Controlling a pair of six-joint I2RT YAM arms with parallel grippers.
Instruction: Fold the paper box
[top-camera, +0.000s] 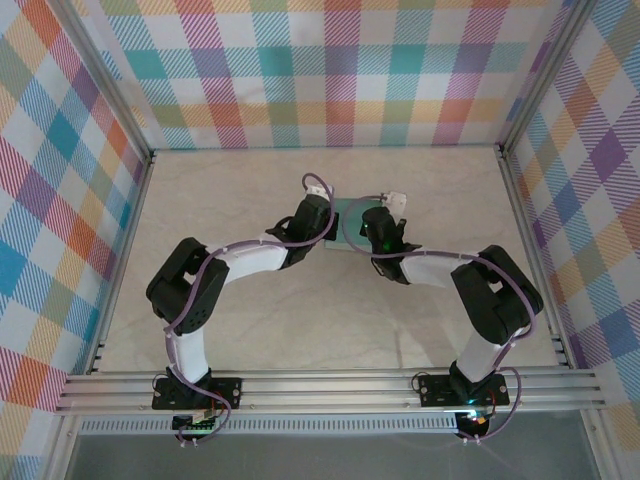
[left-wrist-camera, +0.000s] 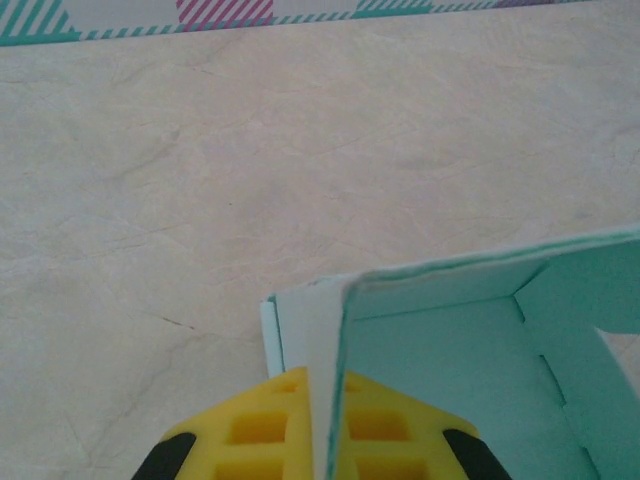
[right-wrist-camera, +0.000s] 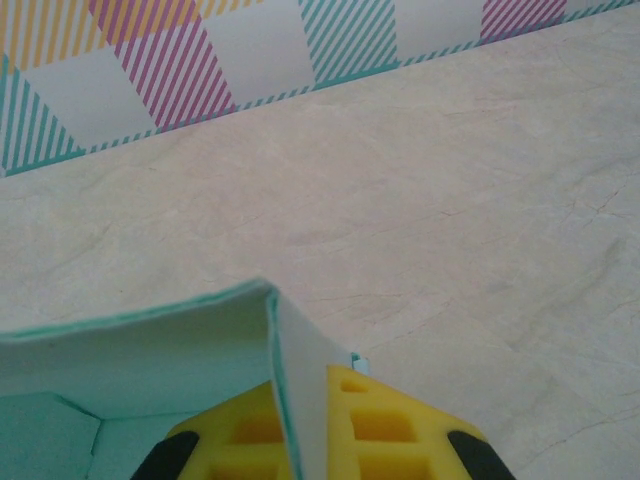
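Note:
The paper box (top-camera: 349, 224) is pale mint-teal card, partly folded, and is held up above mid-table between my two grippers. In the left wrist view, my left gripper (left-wrist-camera: 325, 390) is shut on the box's left side wall, with one yellow finger (left-wrist-camera: 258, 432) on each side of the card. The box's open inside (left-wrist-camera: 450, 380) lies to the right of that wall. My right gripper (right-wrist-camera: 300, 395) is shut on the opposite side wall, which is pinched between its yellow fingers (right-wrist-camera: 390, 428). The box's far wall (right-wrist-camera: 130, 355) stands upright to the left of that grip.
The beige marbled tabletop (top-camera: 250, 330) spreads around the box on all sides. Plaid walls (top-camera: 330, 70) enclose the back and both sides. An aluminium rail (top-camera: 330, 388) runs along the near edge, where both arm bases are bolted.

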